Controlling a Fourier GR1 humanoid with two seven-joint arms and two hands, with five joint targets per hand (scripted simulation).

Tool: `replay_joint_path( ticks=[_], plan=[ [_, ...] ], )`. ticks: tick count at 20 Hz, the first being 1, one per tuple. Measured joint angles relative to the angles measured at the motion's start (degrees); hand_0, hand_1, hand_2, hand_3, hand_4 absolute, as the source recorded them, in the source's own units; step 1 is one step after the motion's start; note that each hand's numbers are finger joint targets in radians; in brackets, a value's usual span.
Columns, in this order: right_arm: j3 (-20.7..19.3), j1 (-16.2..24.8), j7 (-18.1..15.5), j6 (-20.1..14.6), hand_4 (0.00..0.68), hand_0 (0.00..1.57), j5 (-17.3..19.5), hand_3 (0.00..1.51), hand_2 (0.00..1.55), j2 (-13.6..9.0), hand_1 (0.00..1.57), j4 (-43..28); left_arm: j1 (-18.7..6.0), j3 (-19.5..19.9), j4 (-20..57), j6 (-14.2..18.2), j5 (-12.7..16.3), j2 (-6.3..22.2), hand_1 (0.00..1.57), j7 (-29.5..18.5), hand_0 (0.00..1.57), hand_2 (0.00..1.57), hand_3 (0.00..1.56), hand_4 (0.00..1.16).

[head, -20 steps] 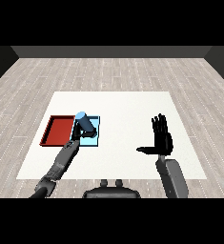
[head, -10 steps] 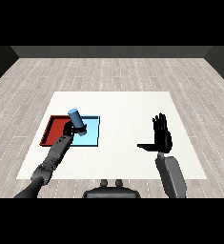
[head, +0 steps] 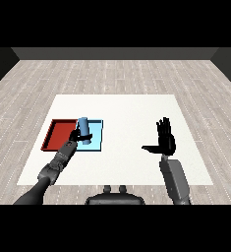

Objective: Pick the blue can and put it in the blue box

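Note:
The blue can stands tilted over the light blue tray, at the tray's left side beside the red tray. Whether the can's base touches the tray floor I cannot tell. My left hand is at the can's lower left with its fingers curled round the can's lower part. My right hand hovers over the table's right half, fingers straight and pointing up, thumb out to the left, holding nothing.
Both trays lie side by side on the white table, left of centre. Wooden floor surrounds the table. My left forearm crosses the table's front left edge.
My left arm has lowered the can a little over the blue tray's left side, standing it more upright. The right hand has stayed in place.

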Motion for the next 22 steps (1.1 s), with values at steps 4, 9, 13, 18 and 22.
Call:
replay_joint_path(
  ticks=[4,9,13,18,22],
  plan=[
    [-0.63,-0.06,-0.53,0.75,0.0,0.0,-0.41,0.0,0.0,0.23,0.0,0.89,-1.13,-0.2,2.05,-0.74,-0.91,-0.44,1.57,1.75,1.57,1.48,0.0,0.7],
    [-1.37,0.74,-1.52,2.24,0.0,0.0,-0.65,0.0,0.0,-0.33,0.0,1.01,-0.98,-0.4,2.25,-1.87,-1.77,-0.47,0.0,1.15,0.0,0.0,0.0,0.59],
    [-0.95,0.81,-1.93,2.69,0.0,0.0,-0.73,0.0,0.0,0.6,0.0,1.31,-1.13,-0.86,2.63,-0.85,-2.77,-1.35,0.0,1.56,0.0,0.0,0.0,0.0],
    [-1.41,1.22,-2.51,3.59,0.0,0.0,-1.4,0.0,0.0,1.08,0.0,0.96,0.21,1.72,1.09,6.54,-1.02,-2.66,0.0,-1.7,0.0,0.0,0.0,0.0],
    [-1.08,0.45,-1.54,3.09,0.0,0.0,-1.51,0.0,0.0,1.55,0.0,0.31,2.22,5.82,-4.67,12.27,2.5,-2.21,0.0,-10.71,0.0,0.0,0.0,0.0]
  ],
)
